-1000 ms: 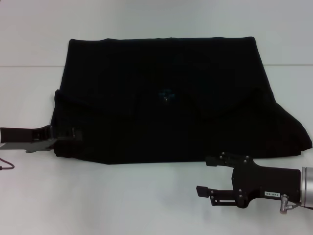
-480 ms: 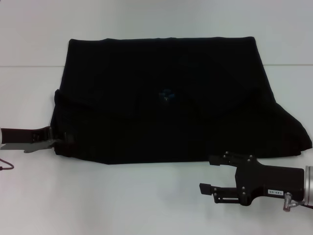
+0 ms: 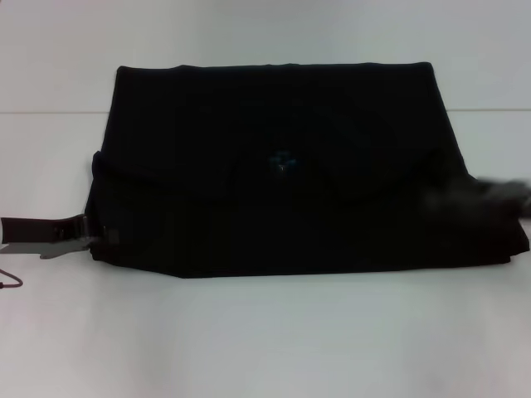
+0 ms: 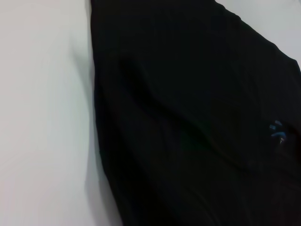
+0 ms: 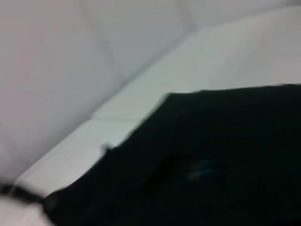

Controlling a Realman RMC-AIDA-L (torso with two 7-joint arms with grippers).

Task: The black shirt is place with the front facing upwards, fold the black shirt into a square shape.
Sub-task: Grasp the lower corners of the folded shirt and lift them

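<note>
One black shirt (image 3: 282,166) lies folded flat on the white tabletop (image 3: 265,340), near edge facing the robot. Left pincer (image 3: 98,239) sits at the shirt's near left corner, tips against the cloth; cannot tell its opening. Right pincer (image 3: 481,192) is only a blurred smear over the shirt's right edge; state unreadable. Left wrist view shows the small blue neck label (image 4: 277,129); its writing is illegible.

The black shirt (image 3: 290,166) lies flat on the white desk (image 3: 265,340), folded into a wide, dark slab, with a tiny blue label (image 3: 283,159) near its middle.
</note>
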